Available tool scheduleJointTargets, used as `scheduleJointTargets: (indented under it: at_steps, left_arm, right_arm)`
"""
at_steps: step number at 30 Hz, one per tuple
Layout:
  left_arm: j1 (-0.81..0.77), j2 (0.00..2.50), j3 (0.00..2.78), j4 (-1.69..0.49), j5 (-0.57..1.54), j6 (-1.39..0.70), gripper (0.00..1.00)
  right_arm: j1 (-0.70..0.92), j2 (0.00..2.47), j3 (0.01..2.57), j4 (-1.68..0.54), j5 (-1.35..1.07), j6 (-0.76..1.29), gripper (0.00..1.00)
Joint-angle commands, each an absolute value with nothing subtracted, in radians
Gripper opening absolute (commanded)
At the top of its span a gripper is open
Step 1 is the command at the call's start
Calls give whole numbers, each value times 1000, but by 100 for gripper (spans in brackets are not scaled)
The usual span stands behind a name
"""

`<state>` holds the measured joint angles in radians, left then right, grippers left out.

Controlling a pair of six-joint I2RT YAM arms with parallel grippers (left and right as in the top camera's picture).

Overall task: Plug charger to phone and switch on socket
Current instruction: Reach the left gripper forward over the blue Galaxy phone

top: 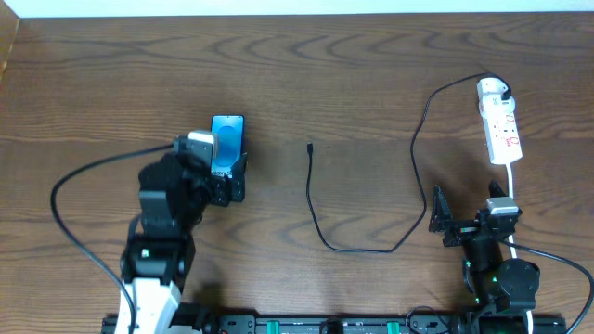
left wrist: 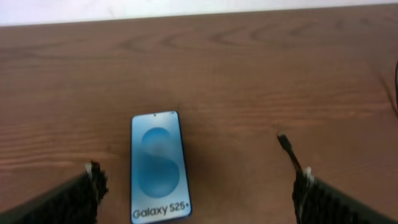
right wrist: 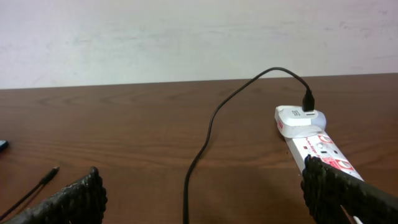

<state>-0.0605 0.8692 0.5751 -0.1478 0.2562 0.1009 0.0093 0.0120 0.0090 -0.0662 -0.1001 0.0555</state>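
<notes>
left claw: the left claw (left wrist: 200, 190) is wide apart and holding nothing, hovering well above the worktop (top: 111, 74) with the phone's near end sitting between the fingers, closer to the left one

right claw: the right claw (right wrist: 202, 175) is also spread open and empty, parked near the front edge on the right side, with its right finger just in front of the socket's near end

phone: the phone (left wrist: 158, 165) lies flat on the left half of the worktop, screen up and lit blue, "Galaxy S25+" readable at the end nearest the wrist cam, nothing plugged into it

charger: the charger (top: 309, 176) is a thin black cable running in a big loose U across the middle of the worktop

plug tip: the plug tip (left wrist: 283, 140) is lying loose on the wood, off to the right of the phone and well apart from it, not touched by either claw

adapter: the white adapter (right wrist: 300, 118) is already sitting in the far end of the socket, cable coming out of its top

socket: the socket (top: 501, 125) is at the far right, lying lengthwise, red markings on its face, thick white cord trailing toward the right arm

switch: honestly can't tell if it's on or off from these views
</notes>
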Motion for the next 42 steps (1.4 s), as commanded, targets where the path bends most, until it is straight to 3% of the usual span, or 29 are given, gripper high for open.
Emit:
scheduleJointTargets:
  at_steps: [1, 23, 42]
  left_arm:
    - [-56, 961, 703, -225, 281, 89, 98]
    - [-56, 1581, 1459, -817, 281, 120, 98]
    - [-58, 1661, 1485, -832, 319, 76, 98]
  right_arm:
    - [7, 6, 6, -67, -96, 55, 99]
    - [7, 6, 6, -68, -96, 55, 99]
    - [7, 6, 6, -67, -96, 55, 99]
